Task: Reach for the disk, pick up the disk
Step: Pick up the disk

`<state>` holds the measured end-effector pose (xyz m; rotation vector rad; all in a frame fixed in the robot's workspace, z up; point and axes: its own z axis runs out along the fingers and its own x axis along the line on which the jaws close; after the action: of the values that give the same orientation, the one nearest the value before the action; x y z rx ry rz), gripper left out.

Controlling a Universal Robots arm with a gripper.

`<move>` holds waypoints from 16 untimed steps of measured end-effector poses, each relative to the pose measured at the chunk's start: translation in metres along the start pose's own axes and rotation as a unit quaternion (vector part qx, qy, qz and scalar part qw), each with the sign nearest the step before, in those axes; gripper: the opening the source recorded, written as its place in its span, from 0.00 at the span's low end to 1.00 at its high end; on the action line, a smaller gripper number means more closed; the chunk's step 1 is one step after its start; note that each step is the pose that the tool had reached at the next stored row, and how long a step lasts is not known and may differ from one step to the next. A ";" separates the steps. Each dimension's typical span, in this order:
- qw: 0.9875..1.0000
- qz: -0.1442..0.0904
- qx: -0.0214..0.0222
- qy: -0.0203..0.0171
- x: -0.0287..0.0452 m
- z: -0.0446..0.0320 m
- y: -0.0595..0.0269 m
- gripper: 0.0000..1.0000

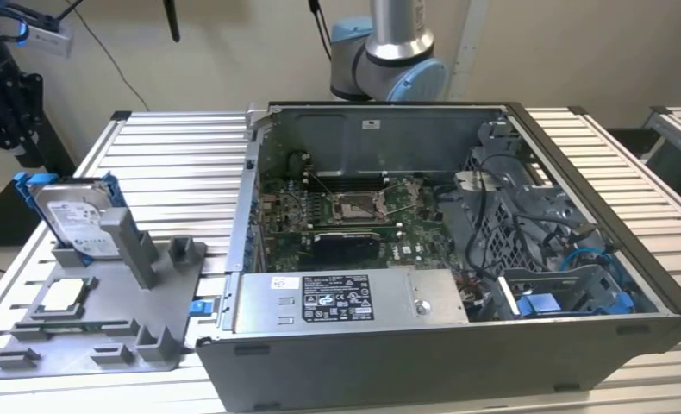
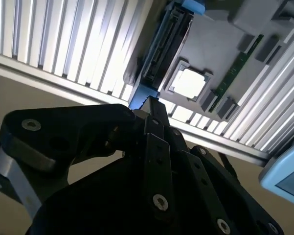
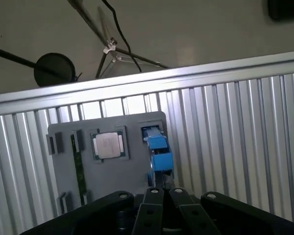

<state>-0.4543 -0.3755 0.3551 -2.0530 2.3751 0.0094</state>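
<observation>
The disk (image 1: 76, 220) stands upright in the exterior view (edge-on in both wrist views), claw (image 2: 149, 103) seemingly together.

Disk (image 1: 78, 220) silver-grey, white-labelled, blue-edged; holder (image 1: 99, 332) grey; table (image 1: 179, 172) ribbed silver.

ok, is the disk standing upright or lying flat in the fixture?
Upright: the disk stands on edge in a slot of the grey fixture, leaning slightly, label face showing.

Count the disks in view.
1. The disk stands on edge in the grey holder at the exterior view's left; the case could hide more.
</observation>
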 end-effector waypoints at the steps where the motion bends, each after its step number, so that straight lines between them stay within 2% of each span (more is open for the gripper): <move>1: 1.000 -0.004 0.000 0.000 0.0004 0.0002 0.0001 0.00; 10: 1.000 -0.007 0.000 0.000 0.0006 0.0003 0.0001 0.00; 11: 1.000 -0.007 0.000 0.000 0.0006 0.0003 0.0001 1.00; 16: 1.000 -0.008 0.000 0.000 0.0006 0.0003 0.0001 1.00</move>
<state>-0.4545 -0.3761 0.3548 -2.0709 2.3594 0.0092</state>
